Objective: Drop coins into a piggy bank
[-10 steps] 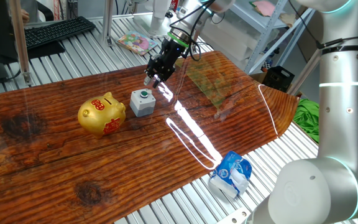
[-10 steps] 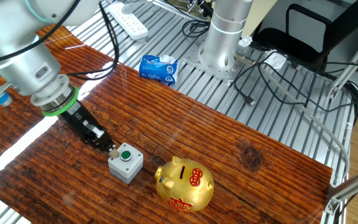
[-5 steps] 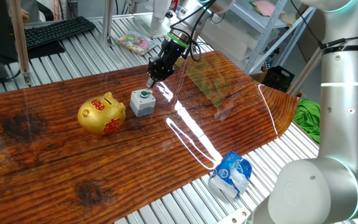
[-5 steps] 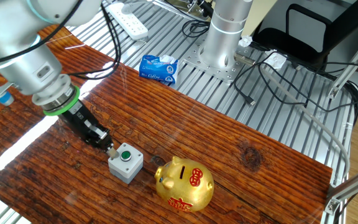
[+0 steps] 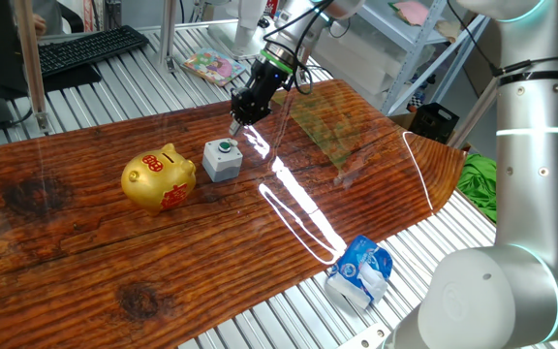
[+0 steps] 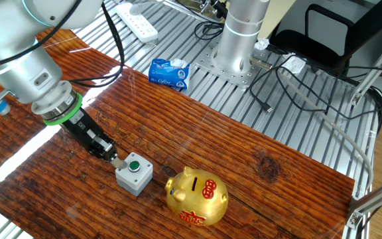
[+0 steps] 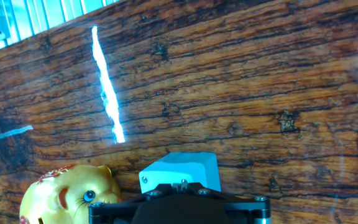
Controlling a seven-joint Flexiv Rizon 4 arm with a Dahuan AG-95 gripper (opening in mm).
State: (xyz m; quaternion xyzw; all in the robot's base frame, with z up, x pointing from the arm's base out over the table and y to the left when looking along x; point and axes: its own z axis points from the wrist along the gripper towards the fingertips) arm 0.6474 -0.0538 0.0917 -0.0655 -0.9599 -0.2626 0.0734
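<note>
The gold piggy bank (image 5: 158,179) with red markings stands on the wooden table (image 5: 85,262), its slot on top. It also shows in the other fixed view (image 6: 196,196) and at the lower left of the hand view (image 7: 61,196). My gripper (image 5: 235,125) hangs just behind the small grey box with a green button (image 5: 222,160), a hand's width right of the bank. In the other fixed view the gripper (image 6: 116,160) tip is at the box's (image 6: 134,174) edge. The jaws stand close together on a small pale coin (image 7: 180,182), seen edge-on.
A blue-and-white packet (image 5: 358,271) lies at the table's near edge on the metal slats. A greenish clear sheet (image 5: 323,131) lies on the far right of the board. A keyboard (image 5: 85,48) is at the back left. The arm's base (image 6: 241,40) and cables stand behind.
The gripper has stayed in place by the grey box, its jaws now told to shut. The bank and the box have not moved.
</note>
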